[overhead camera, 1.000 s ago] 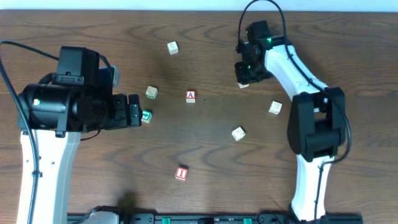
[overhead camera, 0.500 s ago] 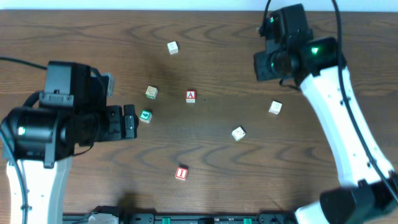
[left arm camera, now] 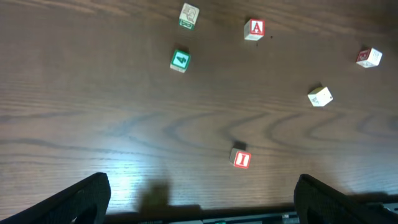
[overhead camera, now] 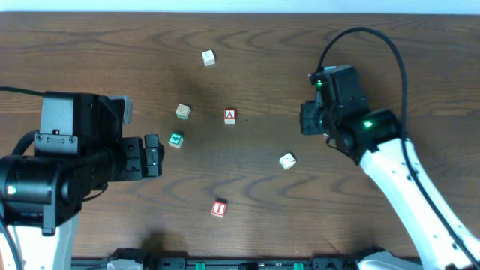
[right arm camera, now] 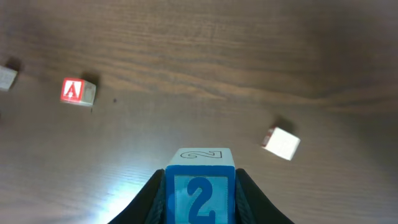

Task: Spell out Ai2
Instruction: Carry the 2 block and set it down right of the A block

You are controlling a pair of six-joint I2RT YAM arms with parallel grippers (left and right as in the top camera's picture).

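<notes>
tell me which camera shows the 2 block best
Right wrist: the 2 block faces the lens with its blue 2 clear, gripped in the right hand. The overhead view hides it under that hand, and the left wrist view doesn't show it.

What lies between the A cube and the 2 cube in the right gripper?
Only bare tabletop lies between the A cube and the 2 cube, shown in the right wrist view.
</notes>
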